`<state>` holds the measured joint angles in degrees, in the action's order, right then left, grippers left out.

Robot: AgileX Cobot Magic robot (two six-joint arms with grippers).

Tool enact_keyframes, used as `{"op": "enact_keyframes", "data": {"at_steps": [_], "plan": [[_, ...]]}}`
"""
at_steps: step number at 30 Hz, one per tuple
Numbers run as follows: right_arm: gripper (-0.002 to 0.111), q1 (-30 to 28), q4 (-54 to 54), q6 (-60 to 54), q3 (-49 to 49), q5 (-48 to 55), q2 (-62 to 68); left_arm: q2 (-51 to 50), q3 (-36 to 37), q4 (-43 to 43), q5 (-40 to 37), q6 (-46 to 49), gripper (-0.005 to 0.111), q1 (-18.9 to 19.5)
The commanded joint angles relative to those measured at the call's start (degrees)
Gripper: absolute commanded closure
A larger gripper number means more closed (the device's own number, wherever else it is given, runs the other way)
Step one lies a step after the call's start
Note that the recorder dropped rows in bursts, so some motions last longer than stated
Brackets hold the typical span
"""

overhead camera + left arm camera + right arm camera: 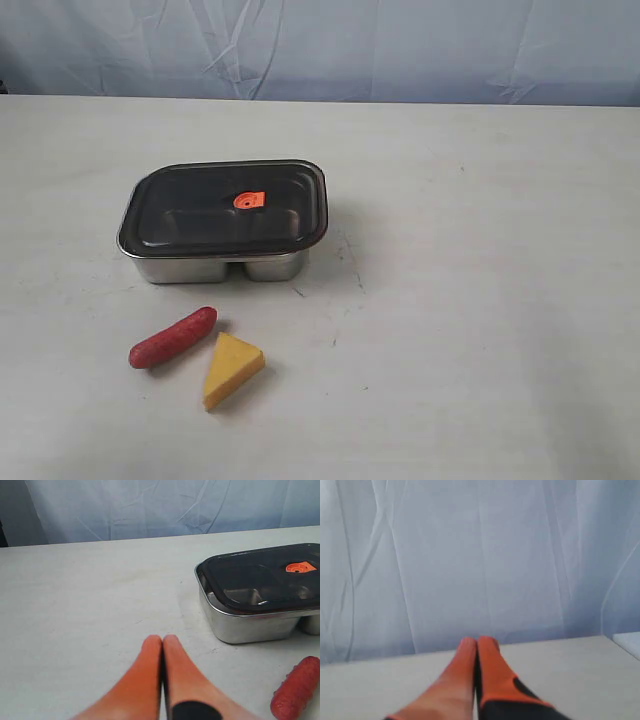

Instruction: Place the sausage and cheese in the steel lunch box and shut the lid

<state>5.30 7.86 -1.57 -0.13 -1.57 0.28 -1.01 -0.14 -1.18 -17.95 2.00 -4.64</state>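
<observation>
Dark translucent lid (215,210) covers shiny steel lunch box (190,268); red sausage (173,337), yellow cheese wedge (232,369) nearby; left pincer (162,639), right pincer (476,641) clenched, empty.

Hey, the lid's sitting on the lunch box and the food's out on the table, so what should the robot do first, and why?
Probably open the right gripper and reach for the lid to lift it off. The lid covers the steel lunch box, the sausage and cheese lie outside it on the table, and that gripper is shut and empty.
</observation>
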Motion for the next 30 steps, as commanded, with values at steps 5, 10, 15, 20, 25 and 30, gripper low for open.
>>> {"op": "enact_keyframes", "data": {"at_steps": [5, 10, 15, 20, 25, 30], "plan": [[0.109, 0.2, 17.6, 21.2, -1.8, -11.2, -0.3, -0.4, 0.1, 0.1, 0.8, -0.1, 0.107, -0.3], [0.109, 0.2, 2.8, 21.1, -28.0, 15.4, 16.0, -0.4, 0.1, 0.1, 0.8, -0.1, 0.107, -0.3], [0.109, 0.2, 19.3, -6.4, -55.1, 34.7, 51.9, -0.4, 0.1, 0.1, 0.8, -0.1, 0.107, -0.3], [0.084, 0.2, 43.0, -27.6, -72.1, 48.3, 81.8, -0.4, 0.1, 0.1, 0.8, -0.1, 0.107, -0.3], [0.052, 0.2, 54.1, -35.5, -78.9, 59.7, 101.1, -0.4, 0.1, 0.1, 0.8, -0.1, 0.107, -0.3], [0.053, 0.6, 65.2, -42.4, -79.7, 69.0, 114.2, -0.4, 0.1, 0.1, 0.8, -0.1, 0.107, -0.3]]}}
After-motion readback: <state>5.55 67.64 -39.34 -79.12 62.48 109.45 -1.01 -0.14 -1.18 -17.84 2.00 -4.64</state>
